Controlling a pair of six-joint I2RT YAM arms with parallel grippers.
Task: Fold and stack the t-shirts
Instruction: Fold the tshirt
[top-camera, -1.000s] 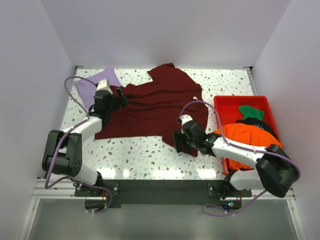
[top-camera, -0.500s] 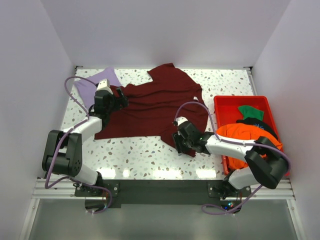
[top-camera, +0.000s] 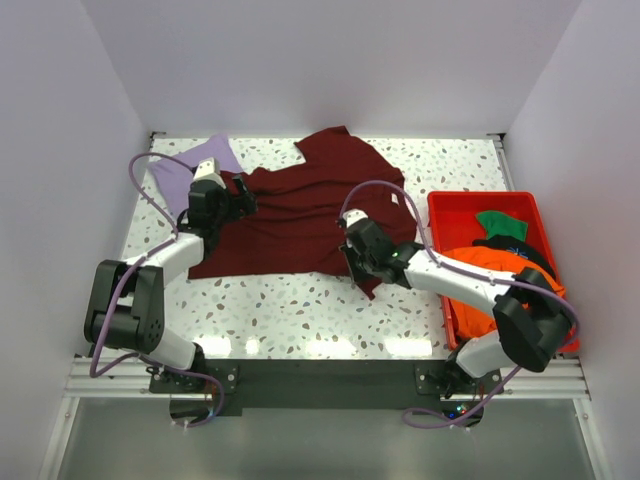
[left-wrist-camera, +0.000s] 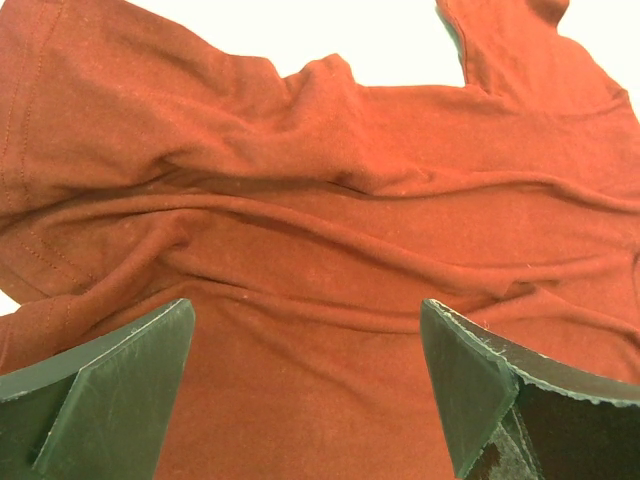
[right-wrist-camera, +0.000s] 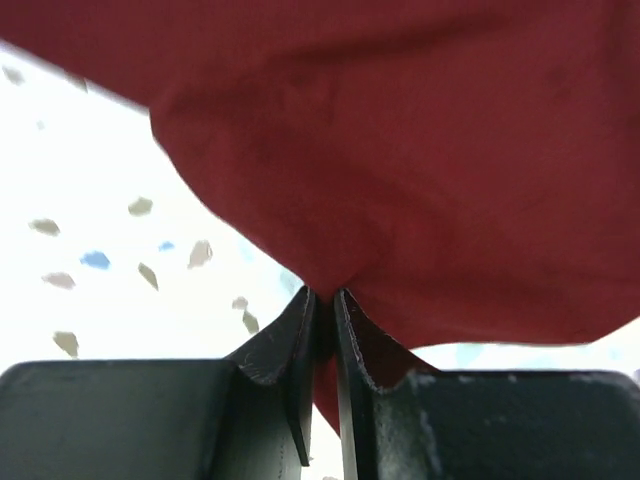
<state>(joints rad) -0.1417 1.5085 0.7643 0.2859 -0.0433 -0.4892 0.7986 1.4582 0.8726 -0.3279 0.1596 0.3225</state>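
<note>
speckled worktop (top-camera: 280, 310) with a big maroon t-shirt (top-camera: 310, 205) lying rumpled across the middle. red bin (top-camera: 455, 205) at the right edge, orange t-shirt (top-camera: 490, 270) heaped in it. lavender t-shirt (top-camera: 195, 160) flat at the back left corner. right pincer (right-wrist-camera: 325, 300) clenched on the maroon t-shirt's near hem. left pincer (left-wrist-camera: 305, 340) released, jaws wide, just above its left side.

Overhead view's bright, with glare washing out the table (top-camera: 270, 300) along its lower edge. Both wrist shots blow it out to white, the left one turns the maroon t-shirt (left-wrist-camera: 330, 250) orangey, and the right gripper (right-wrist-camera: 325, 300) looks blurry.
</note>
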